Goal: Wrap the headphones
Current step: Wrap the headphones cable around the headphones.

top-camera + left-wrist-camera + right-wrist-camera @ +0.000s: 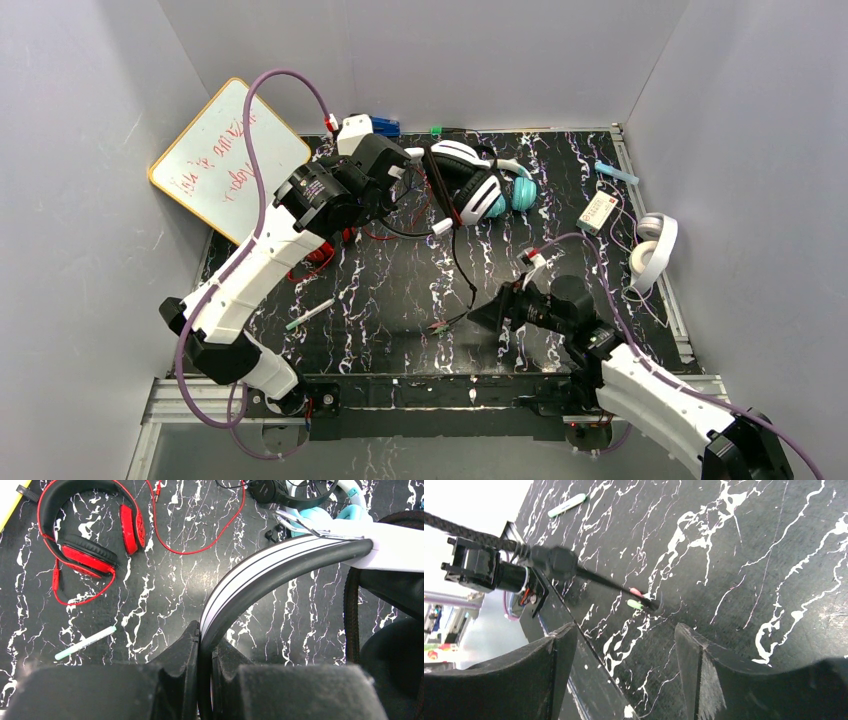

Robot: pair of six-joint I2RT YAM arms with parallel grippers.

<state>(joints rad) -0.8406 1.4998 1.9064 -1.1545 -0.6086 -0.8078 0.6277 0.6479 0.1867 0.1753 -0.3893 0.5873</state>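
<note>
Your wrist views show it: left gripper [205,652] clamped on the white-and-black headphones [260,575], right gripper [621,645] jaws apart near the plugs [638,601].

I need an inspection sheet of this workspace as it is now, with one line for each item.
Surface: black table with white veining.
Job's things: white-and-black headphones in the left hand; red headphones, teal headphones and all-white headphones on the table.
Clutter: marker, white box.
Hands: left hand shut on that pair; right hand open, near the plugs.
Cables: black cable runs loose to the plugs; red cable sprawled.
Surroundings: whiteboard leaning at the left wall.
</note>
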